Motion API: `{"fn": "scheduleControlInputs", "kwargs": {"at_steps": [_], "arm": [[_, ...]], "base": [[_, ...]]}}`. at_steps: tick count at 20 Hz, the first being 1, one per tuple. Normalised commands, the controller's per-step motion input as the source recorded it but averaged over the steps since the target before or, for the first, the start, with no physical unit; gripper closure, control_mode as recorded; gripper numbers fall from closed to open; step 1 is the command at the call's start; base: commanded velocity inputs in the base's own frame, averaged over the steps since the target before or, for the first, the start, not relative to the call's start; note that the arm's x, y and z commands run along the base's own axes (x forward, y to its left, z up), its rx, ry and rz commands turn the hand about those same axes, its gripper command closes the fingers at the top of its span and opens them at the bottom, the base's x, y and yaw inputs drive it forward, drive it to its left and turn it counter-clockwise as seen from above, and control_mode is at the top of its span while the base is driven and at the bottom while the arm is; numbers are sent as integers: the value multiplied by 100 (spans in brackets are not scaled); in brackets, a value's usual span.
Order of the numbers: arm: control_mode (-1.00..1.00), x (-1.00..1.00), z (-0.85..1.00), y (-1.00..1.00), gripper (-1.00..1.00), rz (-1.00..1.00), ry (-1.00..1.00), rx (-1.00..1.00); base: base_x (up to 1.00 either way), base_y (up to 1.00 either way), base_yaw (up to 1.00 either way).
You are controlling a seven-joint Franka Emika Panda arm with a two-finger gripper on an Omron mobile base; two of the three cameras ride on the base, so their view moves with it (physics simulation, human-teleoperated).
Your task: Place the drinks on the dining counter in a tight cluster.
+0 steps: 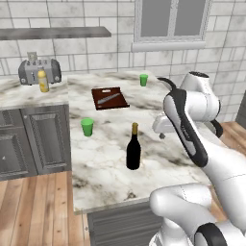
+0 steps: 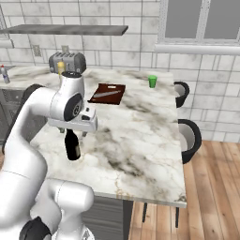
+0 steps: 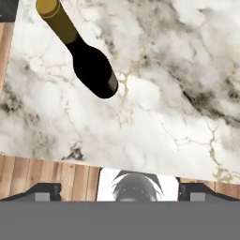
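The wine bottle [image 1: 133,149] stands upright on the marble table [image 1: 110,163], near its front edge and well apart from the other drinks. The claw [image 3: 117,190] hangs above the table just to the bottle's right, jaws spread wide and holding nothing; from the hand view the bottle's gold top leans toward the upper left. Further back a green cup [image 1: 87,127] sits near the left edge, then a brown cutting board [image 1: 109,98], then a second green cup [image 1: 143,79] at the far end. The yellow bottle [image 1: 43,81] stands before the toaster [image 1: 39,70] on the side counter, and a small red-capped bottle [image 2: 4,74] stands further along it.
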Motion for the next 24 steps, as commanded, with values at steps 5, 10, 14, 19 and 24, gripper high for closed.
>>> {"fn": "scheduleControlInputs", "kwargs": {"at_steps": [5,10,14,19,24], "arm": [[-100,-82,20,0,-100,1,-18,5],[-100,-43,39,0,-100,0,1,-4],[-100,-42,34,0,-100,0,0,-5],[-100,-36,4,0,-100,0,0,0],[100,-12,0,0,-100,0,0,0]], "base": [[0,0,0],[0,0,0],[0,0,0],[0,0,0],[-35,0,0]]}}
